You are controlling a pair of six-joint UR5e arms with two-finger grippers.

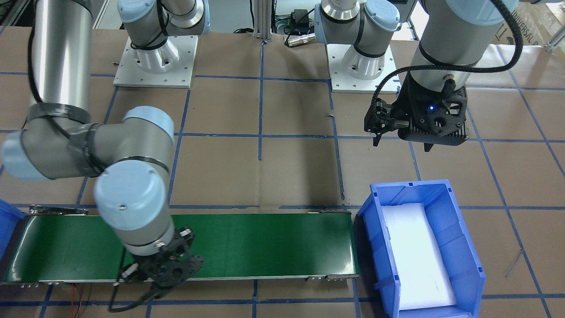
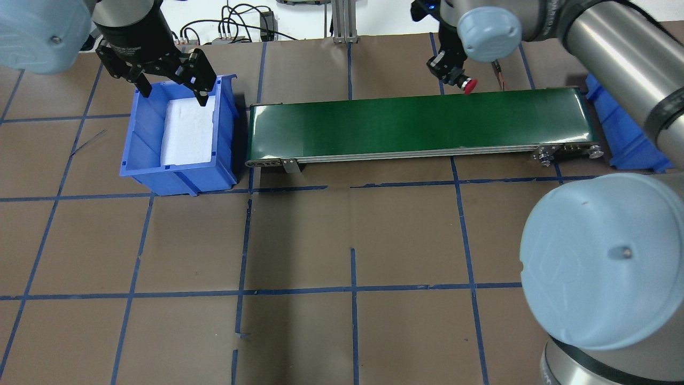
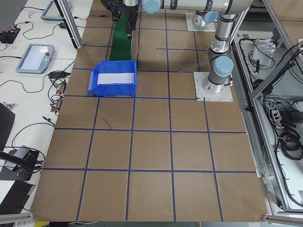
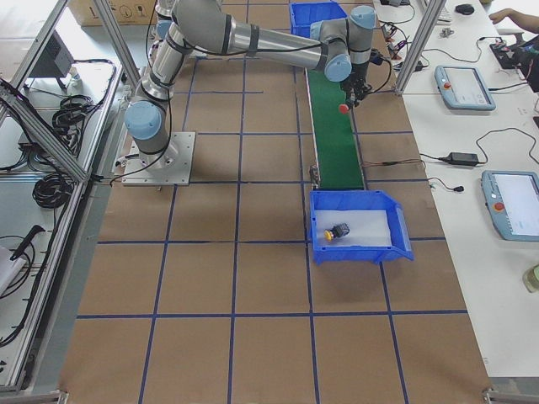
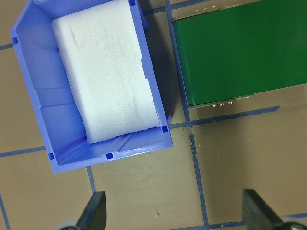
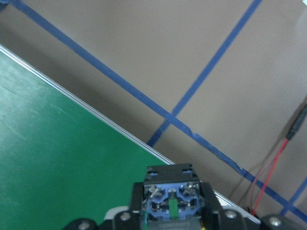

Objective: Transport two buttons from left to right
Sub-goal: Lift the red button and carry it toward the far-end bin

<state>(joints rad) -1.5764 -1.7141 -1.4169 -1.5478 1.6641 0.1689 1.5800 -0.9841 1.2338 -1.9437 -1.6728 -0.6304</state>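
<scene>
1. My right gripper (image 2: 458, 78): closed on the red button (image 2: 469, 85). It grips the grey-black block end, and the red cap sticks out past my fingertips.
2. Red button, location: held over the far edge of the green belt (image 2: 417, 123), towards the belt's right end. My right wrist camera shows the block's back face between my fingers, with the belt edge and brown table paper below. I cannot tell whether the cap touches the belt.
3. Yellow button (image 4: 339, 231): lies on its side on the white lining of the right bin (image 4: 396, 246), just off the belt's right end. It is well apart from both my grippers.
4. My left gripper (image 2: 174, 97): spread wide and holding nothing. It hangs above the near rim of the left bin (image 2: 140, 133).
5. Left bin: blue, just beside the belt's left end, with a white foam pad (image 5: 105, 72) on its floor.
6. Table (image 2: 320, 240): brown paper marked into squares with blue tape.
</scene>
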